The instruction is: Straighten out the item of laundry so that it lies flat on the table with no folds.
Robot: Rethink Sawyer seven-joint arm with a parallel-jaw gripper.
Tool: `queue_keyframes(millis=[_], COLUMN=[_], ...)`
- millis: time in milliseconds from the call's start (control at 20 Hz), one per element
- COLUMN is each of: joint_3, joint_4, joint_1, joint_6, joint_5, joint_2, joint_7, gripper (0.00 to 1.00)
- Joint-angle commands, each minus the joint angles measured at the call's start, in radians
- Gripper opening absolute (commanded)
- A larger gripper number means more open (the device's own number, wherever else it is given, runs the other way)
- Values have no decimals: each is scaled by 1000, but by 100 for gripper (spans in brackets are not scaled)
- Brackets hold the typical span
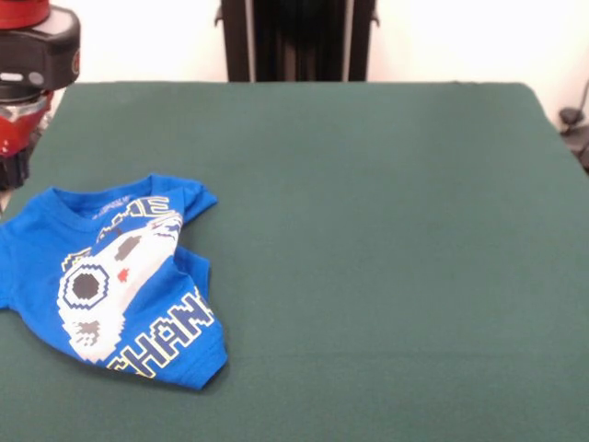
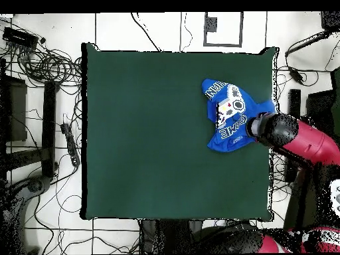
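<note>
Across the large dark green fabric-clad table, at its edge beside the red and black arm, we see the small bright blue printed T-shirt lying rumpled and folded; we cannot tell how the jaws stand.

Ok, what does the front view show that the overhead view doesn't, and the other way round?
Only the front view shows the T-shirt's print up close: the pixel game controller and yellow-outlined lettering, with the shirt's right side folded and bunched. Only the overhead view shows the whole table outline, the cables on the floor around it, and the red arm reaching in over the table's edge to the shirt; whether the gripper is open cannot be told. Both show the blue shirt crumpled near one edge of the green table, not yet flat, with most of the table bare.
</note>
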Motion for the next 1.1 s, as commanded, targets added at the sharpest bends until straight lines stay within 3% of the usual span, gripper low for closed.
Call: queue_keyframes(millis=[50, 800, 1100], joint_3=[110, 102, 93], joint_4=[8, -44, -44], joint_1=[72, 107, 129], joint_6=[121, 99, 30], joint_5=[7, 29, 43], joint_2=[91, 161, 204], joint_7=[-58, -9, 56], gripper=[0, 0, 0])
